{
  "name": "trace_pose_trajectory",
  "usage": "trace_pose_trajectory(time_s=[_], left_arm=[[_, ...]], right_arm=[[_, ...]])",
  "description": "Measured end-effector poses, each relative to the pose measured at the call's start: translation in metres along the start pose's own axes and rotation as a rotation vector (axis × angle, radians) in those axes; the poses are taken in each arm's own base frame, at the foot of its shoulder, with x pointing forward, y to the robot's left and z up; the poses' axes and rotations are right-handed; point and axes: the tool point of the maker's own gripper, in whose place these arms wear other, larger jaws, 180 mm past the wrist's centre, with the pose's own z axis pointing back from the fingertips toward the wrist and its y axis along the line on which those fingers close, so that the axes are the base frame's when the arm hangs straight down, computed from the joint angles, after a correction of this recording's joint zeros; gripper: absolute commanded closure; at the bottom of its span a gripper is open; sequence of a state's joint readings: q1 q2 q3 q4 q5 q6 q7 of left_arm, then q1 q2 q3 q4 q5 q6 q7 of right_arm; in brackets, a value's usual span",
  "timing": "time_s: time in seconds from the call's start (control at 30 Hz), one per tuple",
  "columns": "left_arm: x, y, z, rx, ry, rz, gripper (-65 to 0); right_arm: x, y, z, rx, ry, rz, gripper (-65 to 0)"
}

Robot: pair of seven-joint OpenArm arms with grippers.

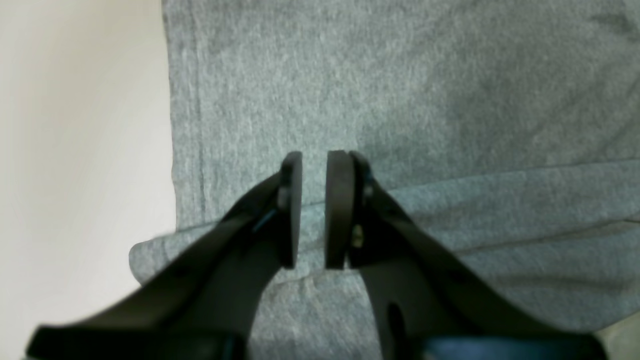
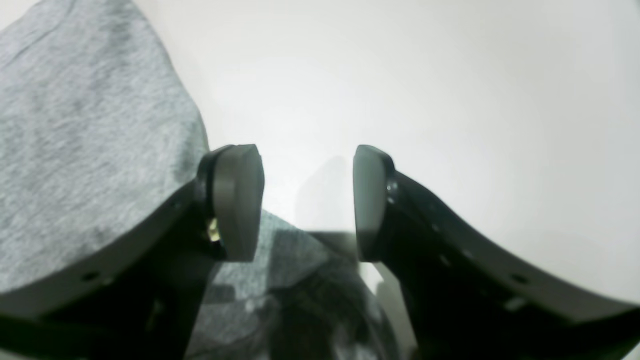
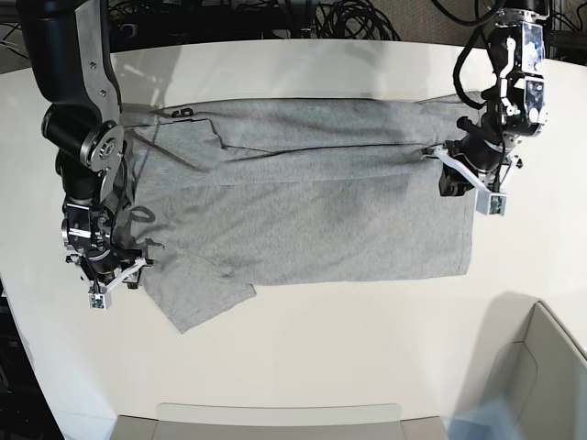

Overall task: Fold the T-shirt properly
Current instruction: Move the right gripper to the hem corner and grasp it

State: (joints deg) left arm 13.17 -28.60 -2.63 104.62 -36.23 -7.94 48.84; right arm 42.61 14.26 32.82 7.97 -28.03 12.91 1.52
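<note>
The heather-grey T-shirt [image 3: 312, 211] lies spread on the white table [image 3: 348, 367], plain side up, with its far long edge folded over toward the middle. My left gripper [image 3: 456, 183] hangs over the shirt's right end. In the left wrist view its pads [image 1: 314, 165] stand a narrow gap apart above the folded edge of the shirt [image 1: 400, 90], with nothing between them. My right gripper [image 3: 124, 266] is at the shirt's left end beside the near sleeve [image 3: 197, 298]. In the right wrist view it [image 2: 307, 160] is partly open and empty, with cloth [image 2: 75, 125] to its left and below.
A pale bin [image 3: 550, 367] stands at the table's near right corner, and a tray rim [image 3: 275, 417] shows at the bottom edge. Black cables [image 3: 348, 18] lie beyond the far edge. Bare white table surrounds the shirt.
</note>
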Motion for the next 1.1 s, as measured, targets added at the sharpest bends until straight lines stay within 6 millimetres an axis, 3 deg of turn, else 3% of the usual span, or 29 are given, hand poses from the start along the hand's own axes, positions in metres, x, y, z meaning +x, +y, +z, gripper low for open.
trace_pose_trajectory(time_s=[0.37,0.47,0.53,0.63,0.73,0.8,0.87,1.0,1.1], left_arm=[[-0.004,-0.008,-0.002,-0.016,0.004,0.030,-10.0],[-0.005,-0.009,-0.003,-0.019,0.006,0.028,-10.0],[-0.005,-0.009,-0.003,-0.019,0.005,0.029,-10.0],[-0.005,-0.009,-0.003,-0.019,0.006,0.029,-10.0],[-0.004,-0.010,-0.003,-0.024,0.005,0.026,-10.0],[-0.004,-0.010,-0.003,-0.022,0.005,0.027,-10.0],[-0.004,-0.011,-0.003,-0.024,0.003,0.031,-10.0],[-0.007,-0.017,-0.005,-0.038,0.008,0.044,-10.0],[-0.006,-0.016,-0.005,-0.035,0.005,0.041,-10.0]], right_arm=[[-0.042,-0.009,0.023,0.108,-0.035,-0.035,-30.1],[-0.052,-0.002,0.033,0.110,-0.028,0.019,-30.1],[-0.059,0.010,0.046,0.134,-0.001,0.073,-30.1],[-0.067,0.048,0.078,0.218,0.064,0.231,-30.1],[-0.072,0.074,0.106,0.174,0.153,0.335,-30.1],[-0.079,0.075,0.120,0.142,0.210,0.364,-30.1],[-0.084,0.060,0.130,0.095,0.255,0.390,-30.1],[-0.078,0.042,0.138,0.038,0.253,0.413,-30.1],[-0.040,0.053,0.143,0.049,0.127,0.379,-30.1]])
